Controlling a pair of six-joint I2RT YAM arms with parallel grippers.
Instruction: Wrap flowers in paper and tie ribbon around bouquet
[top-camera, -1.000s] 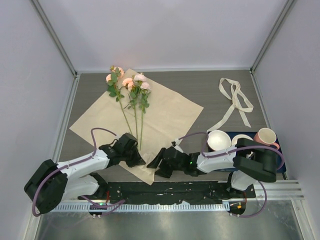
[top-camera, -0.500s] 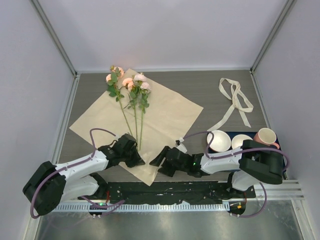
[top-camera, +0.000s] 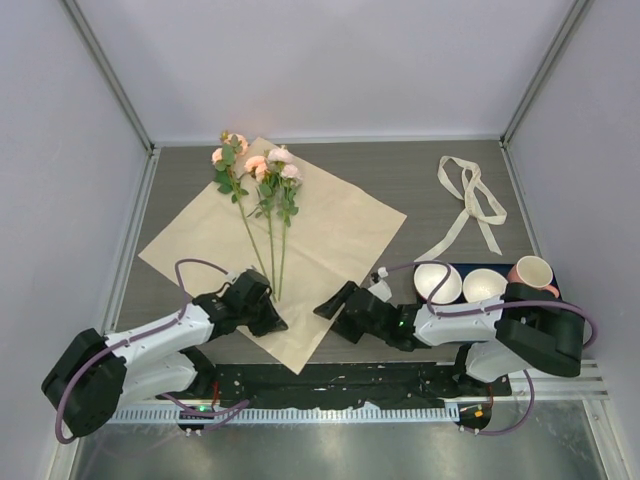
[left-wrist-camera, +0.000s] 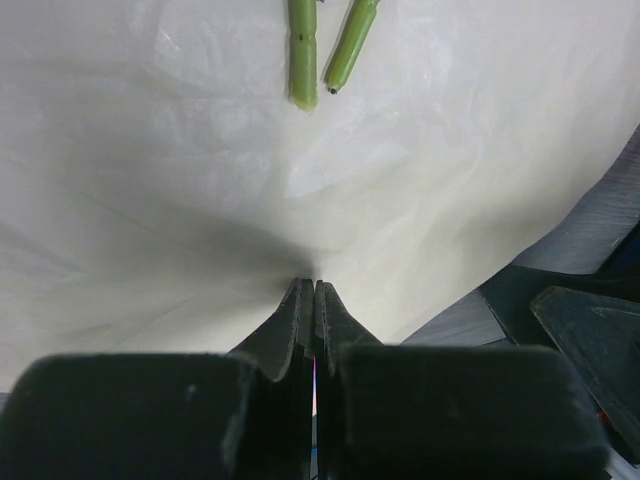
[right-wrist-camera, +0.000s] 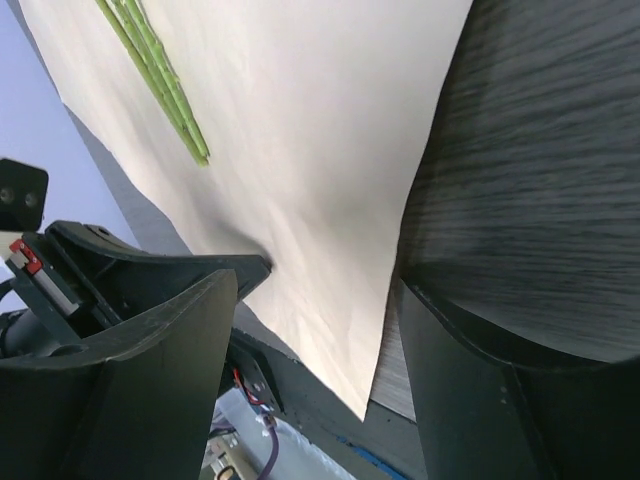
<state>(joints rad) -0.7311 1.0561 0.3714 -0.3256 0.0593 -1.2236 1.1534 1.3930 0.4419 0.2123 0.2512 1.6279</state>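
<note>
Right pincer (top-camera: 334, 299) has shifted right along the paper (top-camera: 330, 230) edge, jaws wider.

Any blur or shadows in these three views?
Top view: sharp, evenly lit, soft shadows. Left wrist view: the left hand is blurred up close, a dark shadow on the paper at its tips. Right wrist view: the right hand looms dark and soft; the table grain is crisp.
</note>
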